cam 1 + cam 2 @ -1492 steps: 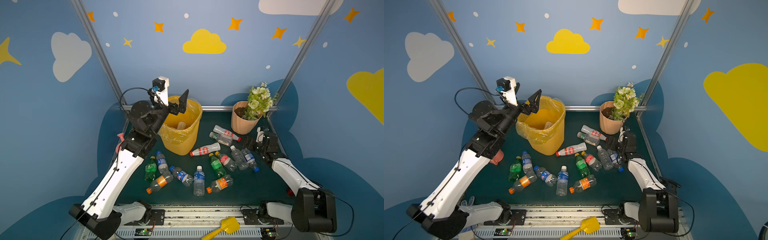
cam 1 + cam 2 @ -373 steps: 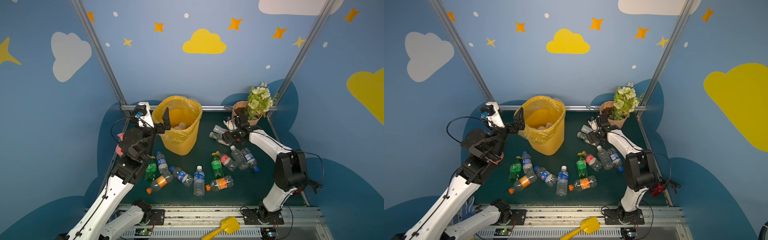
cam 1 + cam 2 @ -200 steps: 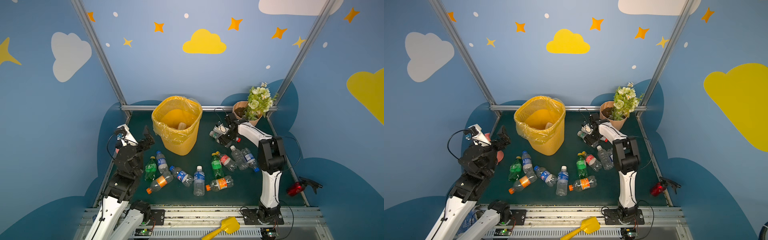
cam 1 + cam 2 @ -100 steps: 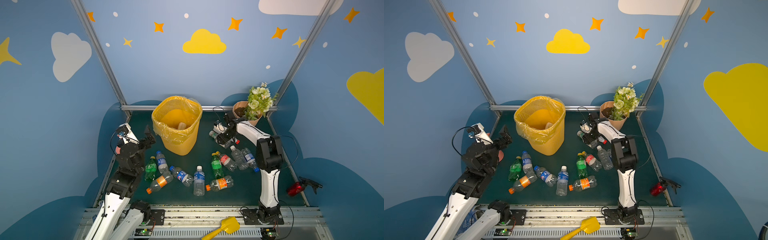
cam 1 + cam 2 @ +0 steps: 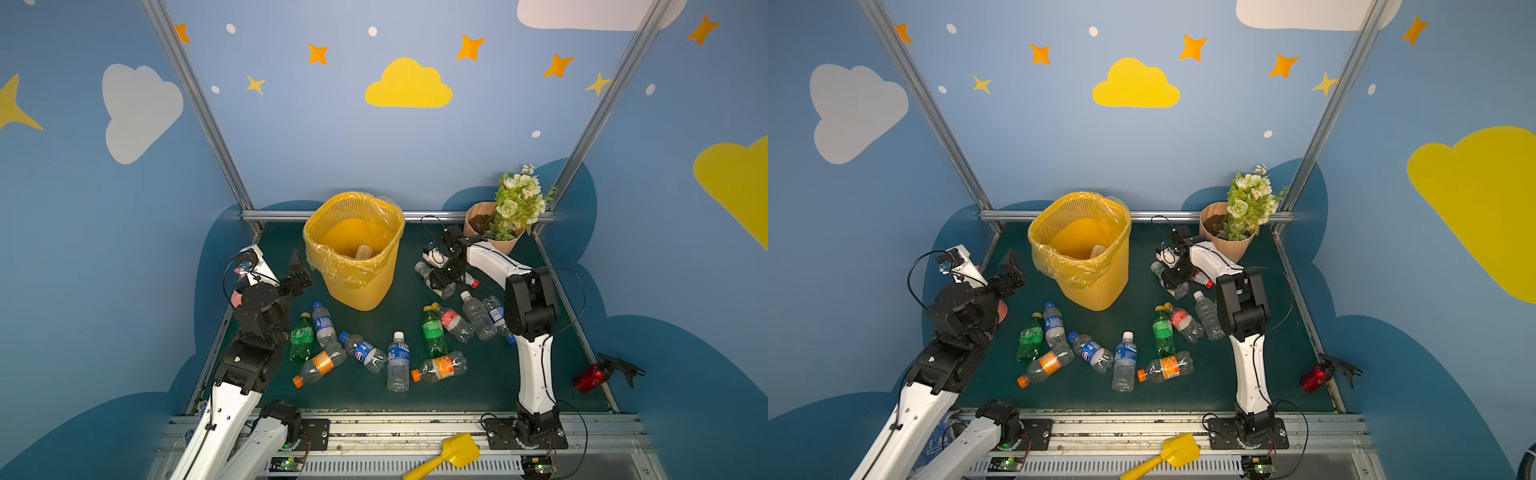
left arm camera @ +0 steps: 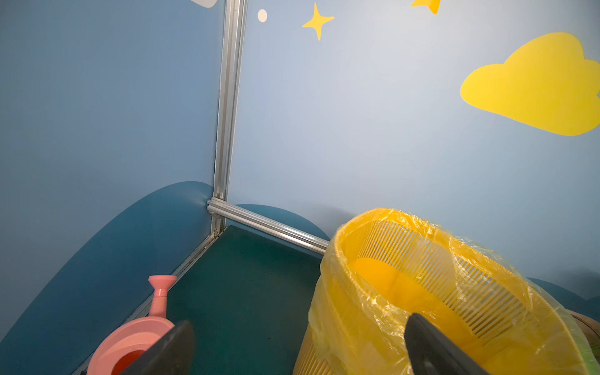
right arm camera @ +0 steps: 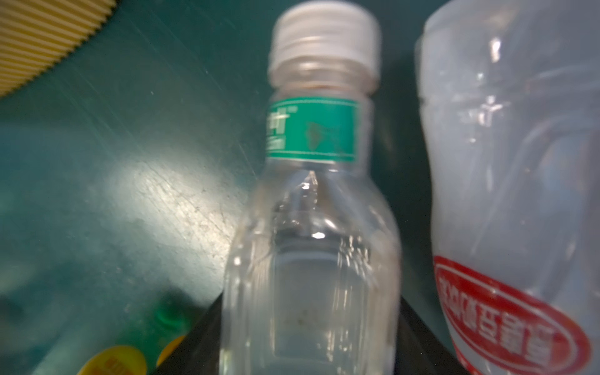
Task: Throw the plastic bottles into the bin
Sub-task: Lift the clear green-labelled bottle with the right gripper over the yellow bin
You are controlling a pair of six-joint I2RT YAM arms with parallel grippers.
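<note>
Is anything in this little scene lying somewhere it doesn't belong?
Yes. A red spray bottle lies on the green table at its right edge, its black nozzle reaching over the edge. A yellow toy shovel sits off the table, on the metal frame at the front.

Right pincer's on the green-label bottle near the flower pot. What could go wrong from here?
The red-label bottle lies right beside the clear green-label bottle in the right pincer; lifting may knock or drag it.
The smooth clear plastic could slip or crumple.
The open left pincer sits near the bin and its loose liner; it might block the drop or snag the bag.
</note>
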